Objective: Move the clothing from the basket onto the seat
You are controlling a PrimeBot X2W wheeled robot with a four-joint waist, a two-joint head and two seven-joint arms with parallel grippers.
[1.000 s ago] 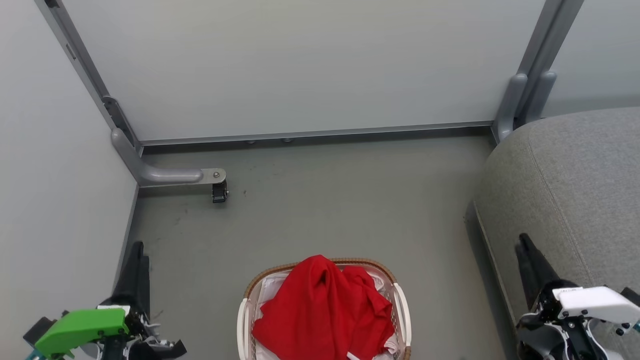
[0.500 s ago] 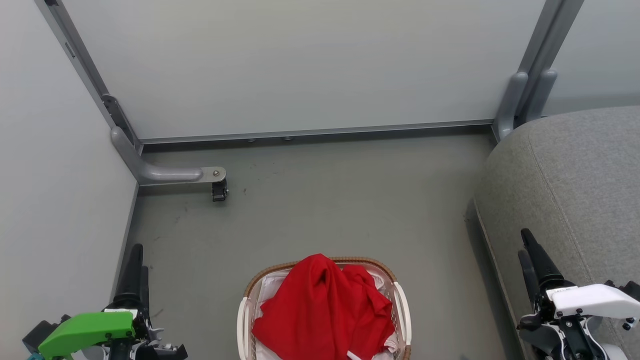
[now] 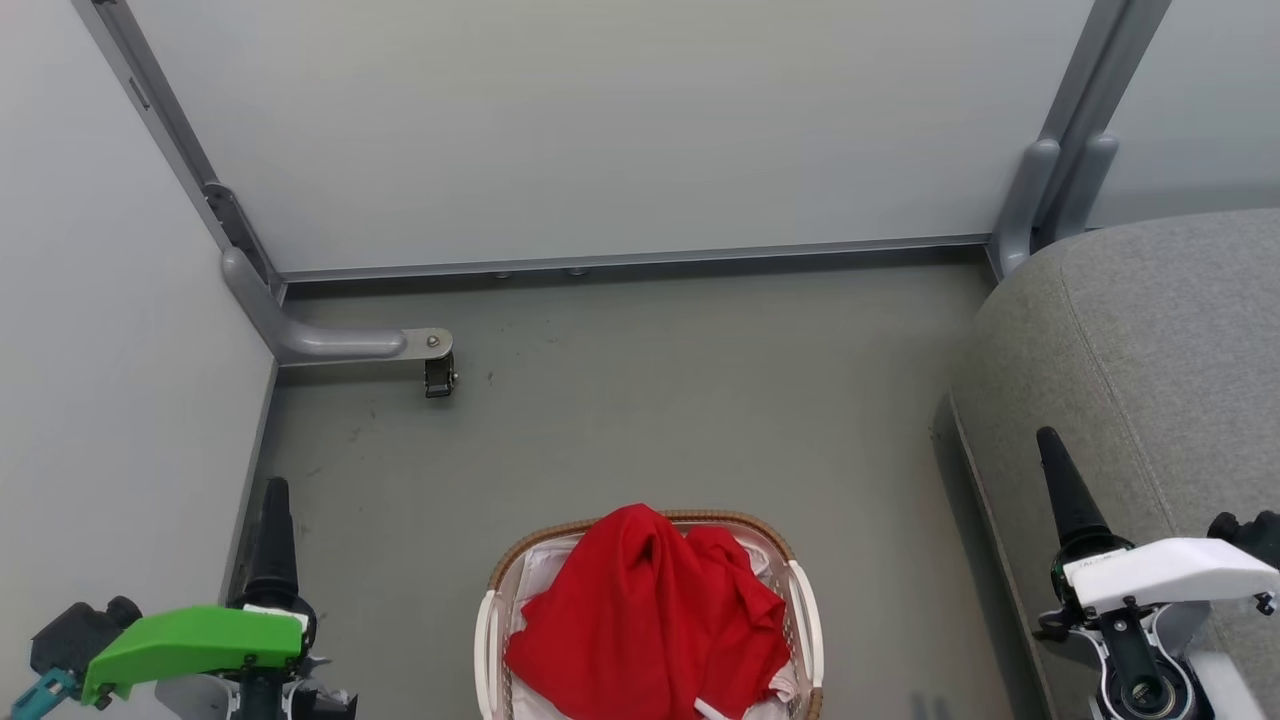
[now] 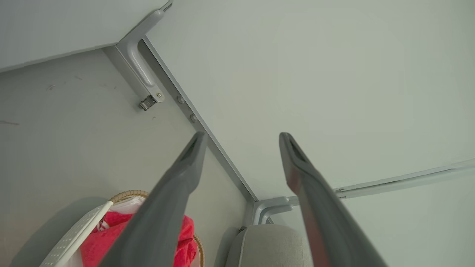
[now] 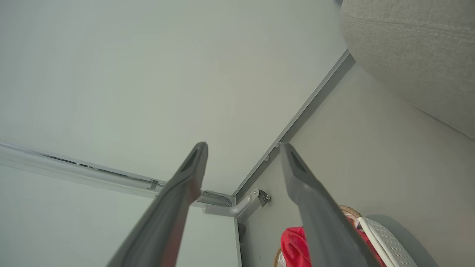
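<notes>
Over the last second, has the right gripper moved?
Yes. The right gripper has slid up the head view; its tip now reaches farther past the basket rim than before.

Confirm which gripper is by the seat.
The right gripper, white-housed, shows against the seat edge; the green-housed left gripper is across the basket, beside the wall.

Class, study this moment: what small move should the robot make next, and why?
Probably swing the right gripper inward over the clothing, jaws open, ready to lower onto it. The clothing lies heaped in the basket, ungrasped. The right gripper's jaws stand open, off to the basket's side, and it is the arm nearer the seat.
</notes>
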